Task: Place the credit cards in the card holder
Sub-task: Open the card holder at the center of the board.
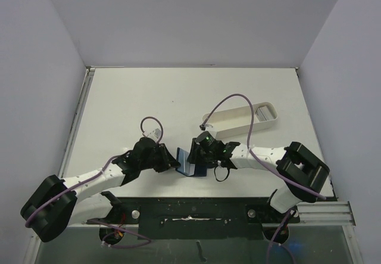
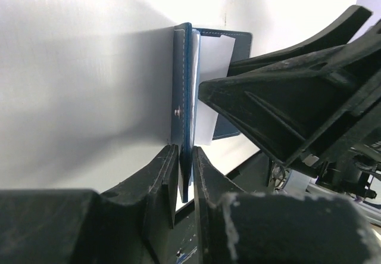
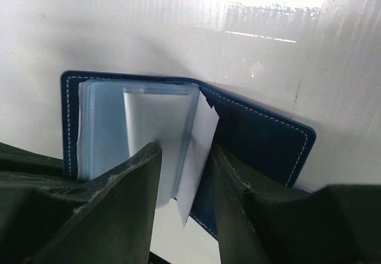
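Standing open on edge on the tabletop (image 1: 178, 97), navy card holder (image 1: 186, 161), left gripper (image 2: 185, 177) nearly closed, pinching one cover, right gripper (image 3: 184, 174) part open, straddling clear sleeves (image 3: 107, 121) and a white sheet (image 3: 199, 151)

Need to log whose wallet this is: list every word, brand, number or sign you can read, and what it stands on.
No readable text anywhere in these views.
The card holder: plain blue cover with white stitching, no brand visible.
The white slip and clear sleeves inside it: blank on the sides shown.
The white tray: no marking visible at this size.
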Controlling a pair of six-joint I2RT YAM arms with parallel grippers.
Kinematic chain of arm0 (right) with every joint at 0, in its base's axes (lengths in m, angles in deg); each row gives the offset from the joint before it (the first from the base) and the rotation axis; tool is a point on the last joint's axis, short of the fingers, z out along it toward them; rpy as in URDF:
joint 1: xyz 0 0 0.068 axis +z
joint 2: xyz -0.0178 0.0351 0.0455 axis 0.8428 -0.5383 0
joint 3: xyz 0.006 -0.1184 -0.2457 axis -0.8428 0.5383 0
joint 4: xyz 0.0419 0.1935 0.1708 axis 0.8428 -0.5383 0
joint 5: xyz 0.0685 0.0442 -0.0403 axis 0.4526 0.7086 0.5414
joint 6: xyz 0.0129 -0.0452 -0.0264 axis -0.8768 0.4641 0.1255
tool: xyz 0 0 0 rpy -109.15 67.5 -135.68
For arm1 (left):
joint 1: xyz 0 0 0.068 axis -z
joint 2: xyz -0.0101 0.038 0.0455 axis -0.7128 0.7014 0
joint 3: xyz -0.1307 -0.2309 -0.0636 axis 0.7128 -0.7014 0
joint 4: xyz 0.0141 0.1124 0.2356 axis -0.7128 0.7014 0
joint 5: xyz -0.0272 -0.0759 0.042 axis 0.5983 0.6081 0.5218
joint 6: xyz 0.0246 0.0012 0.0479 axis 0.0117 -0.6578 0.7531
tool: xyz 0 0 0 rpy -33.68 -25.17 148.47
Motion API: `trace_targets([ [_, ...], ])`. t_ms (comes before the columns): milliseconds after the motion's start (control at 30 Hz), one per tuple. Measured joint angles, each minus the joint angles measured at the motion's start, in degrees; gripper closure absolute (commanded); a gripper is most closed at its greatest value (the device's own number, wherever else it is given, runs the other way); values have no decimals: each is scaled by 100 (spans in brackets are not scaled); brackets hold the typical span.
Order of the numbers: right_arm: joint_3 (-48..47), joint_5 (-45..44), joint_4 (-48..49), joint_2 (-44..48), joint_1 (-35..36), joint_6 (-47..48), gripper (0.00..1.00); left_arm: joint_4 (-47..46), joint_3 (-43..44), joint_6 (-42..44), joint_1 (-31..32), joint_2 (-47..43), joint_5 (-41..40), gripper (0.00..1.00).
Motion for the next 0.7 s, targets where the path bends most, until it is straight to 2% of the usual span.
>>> trace_targets([
  [133, 118, 37, 28, 0, -28, 4, 63, -136, -2, -9, 0, 39, 63, 87],
  [267, 179, 44, 72, 0, -35, 17, 64, -251, -13, -37, 0, 59, 122, 100],
  [467, 197, 50, 74, 0, -42, 37, 64, -494, -118, -103, -2, 59, 214, 100],
  [700, 197, 94, 66, 116, -68, 57, 53, -562, -188, -103, -2, 59, 192, 100],
])
